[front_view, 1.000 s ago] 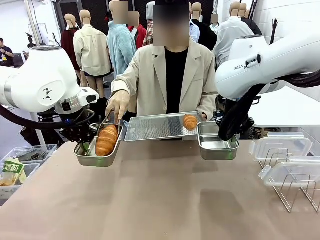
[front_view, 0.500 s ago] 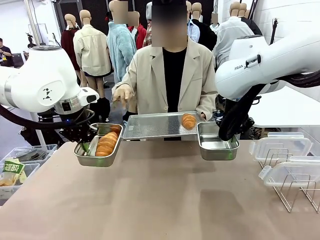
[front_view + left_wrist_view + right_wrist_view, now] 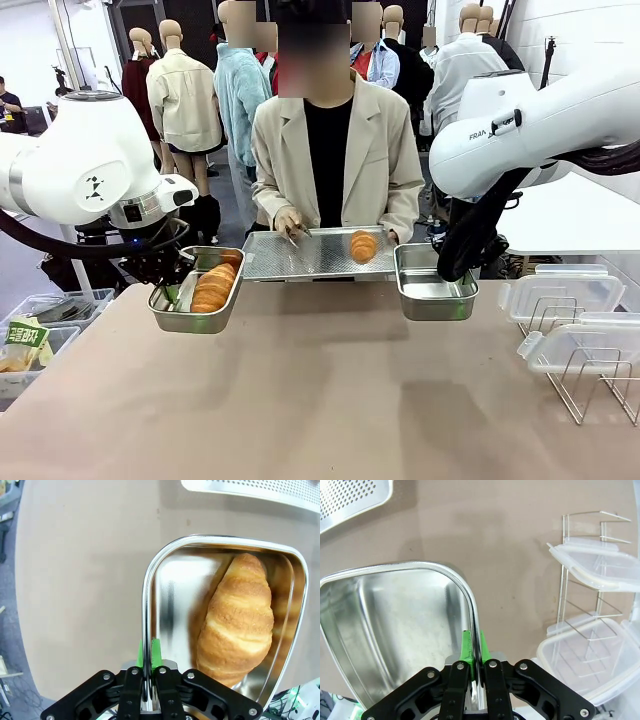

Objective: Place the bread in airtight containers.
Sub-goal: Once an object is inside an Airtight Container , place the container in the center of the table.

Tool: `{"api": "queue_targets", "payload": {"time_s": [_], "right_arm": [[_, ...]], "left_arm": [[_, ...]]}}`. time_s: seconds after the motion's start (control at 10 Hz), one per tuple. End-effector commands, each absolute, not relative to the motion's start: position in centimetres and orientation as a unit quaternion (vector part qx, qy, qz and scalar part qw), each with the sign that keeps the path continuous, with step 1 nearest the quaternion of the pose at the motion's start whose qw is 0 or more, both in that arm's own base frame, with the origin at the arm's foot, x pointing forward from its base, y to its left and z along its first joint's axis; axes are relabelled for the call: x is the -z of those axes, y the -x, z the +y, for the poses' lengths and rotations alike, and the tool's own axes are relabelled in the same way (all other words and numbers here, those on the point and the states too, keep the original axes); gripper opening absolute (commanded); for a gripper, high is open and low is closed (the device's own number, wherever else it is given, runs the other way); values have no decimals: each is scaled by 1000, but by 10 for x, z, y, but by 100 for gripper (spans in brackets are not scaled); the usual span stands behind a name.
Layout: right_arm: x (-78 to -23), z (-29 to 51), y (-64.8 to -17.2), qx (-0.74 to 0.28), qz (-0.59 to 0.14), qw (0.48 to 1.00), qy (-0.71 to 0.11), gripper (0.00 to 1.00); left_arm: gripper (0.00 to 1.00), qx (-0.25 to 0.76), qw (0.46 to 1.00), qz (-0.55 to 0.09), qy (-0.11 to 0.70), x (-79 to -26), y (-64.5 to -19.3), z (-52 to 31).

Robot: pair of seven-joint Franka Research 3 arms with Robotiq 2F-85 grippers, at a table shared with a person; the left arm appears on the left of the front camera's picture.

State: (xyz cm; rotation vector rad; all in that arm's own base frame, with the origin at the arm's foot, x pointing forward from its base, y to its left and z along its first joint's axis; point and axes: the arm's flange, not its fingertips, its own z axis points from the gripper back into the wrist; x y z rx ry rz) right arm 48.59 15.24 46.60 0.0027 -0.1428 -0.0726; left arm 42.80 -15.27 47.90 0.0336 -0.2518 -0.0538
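Two steel airtight containers are held up at the table's far edge. The left container (image 3: 226, 310) (image 3: 150, 580) has one golden ridged bread (image 3: 213, 287) (image 3: 237, 625) lying in it. My left gripper (image 3: 168, 290) (image 3: 148, 656) is shut on its rim. Nothing lies in the right container (image 3: 435, 298) (image 3: 395, 610), and my right gripper (image 3: 452, 268) (image 3: 475, 652) is shut on its rim. Between them the person holds a perforated tray (image 3: 300, 258) with another bread (image 3: 363, 246) on it. The person's hand (image 3: 290, 222) holds tongs over the tray's left part.
A wire rack (image 3: 585, 385) (image 3: 590, 610) at the right carries two clear lids (image 3: 560, 292) (image 3: 592, 560). A plastic bin (image 3: 40, 335) with a packet stands off the table's left edge. The near tabletop (image 3: 320, 400) is bare brown.
The person's hand with the tongs left the bread in the left container and moved right, onto the tray. The tray shifted slightly left. Both my grippers stayed still.
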Motion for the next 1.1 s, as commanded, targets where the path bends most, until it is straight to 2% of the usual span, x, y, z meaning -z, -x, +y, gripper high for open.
{"api": "queue_targets", "payload": {"time_s": [0.0,1.0], "right_arm": [[-465,151,-482,39,-84,996,-5,0],[-465,151,-482,39,-84,996,-5,0]], "left_arm": [[0,30,991,-132,-23,-483,-429,-151],[0,30,991,-132,-23,-483,-429,-151]]}}
